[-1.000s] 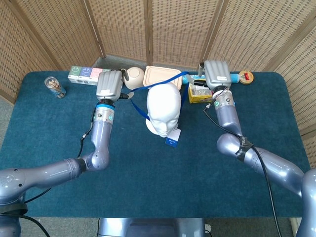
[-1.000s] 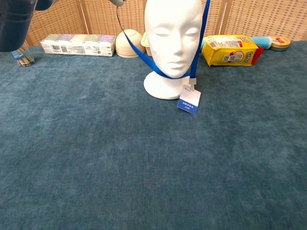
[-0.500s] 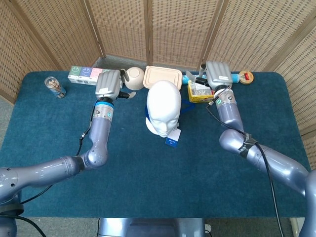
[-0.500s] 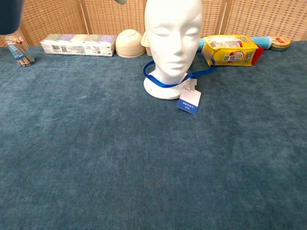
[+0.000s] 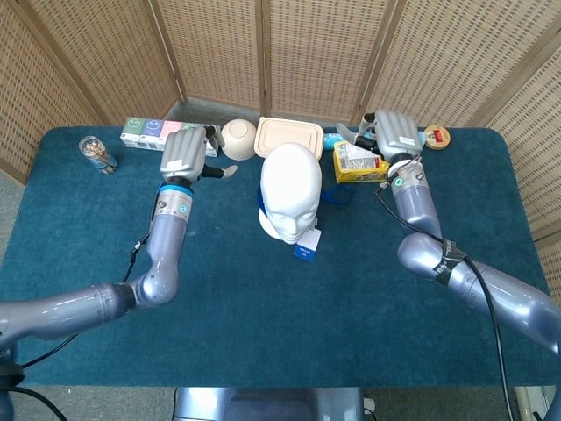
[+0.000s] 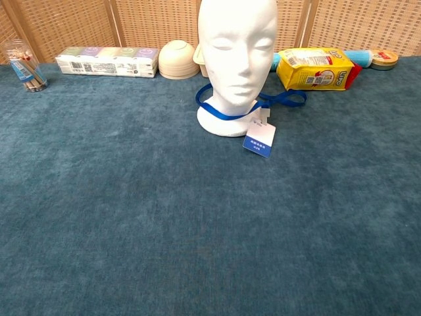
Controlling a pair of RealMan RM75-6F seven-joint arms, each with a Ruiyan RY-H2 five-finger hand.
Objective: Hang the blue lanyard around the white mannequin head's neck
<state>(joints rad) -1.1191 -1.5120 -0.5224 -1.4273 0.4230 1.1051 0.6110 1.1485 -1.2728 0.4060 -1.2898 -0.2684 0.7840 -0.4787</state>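
Observation:
The white mannequin head [image 5: 290, 191] [image 6: 237, 59] stands upright near the table's back middle. The blue lanyard [image 6: 279, 100] [image 5: 337, 195] lies looped around its neck, with slack trailing on the cloth to its right, and the blue badge [image 6: 259, 143] [image 5: 305, 253] rests in front of the base. My left hand [image 5: 186, 152] hovers left of the head, fingers apart, holding nothing. My right hand [image 5: 393, 133] is raised over the yellow packet at the back right, also open and holding nothing. Neither hand shows in the chest view.
Along the back edge stand a glass of sticks [image 6: 25, 64], a long pastel box [image 6: 108, 61], a cream bowl [image 6: 177, 59], a beige lidded container [image 5: 288, 137], a yellow snack packet [image 6: 312, 68] and a round tin [image 6: 385, 59].
Both hands let go of the lanyard; it dropped around the neck and its slack settled on the cloth. The hands drew apart, the left going further left and the right going right.

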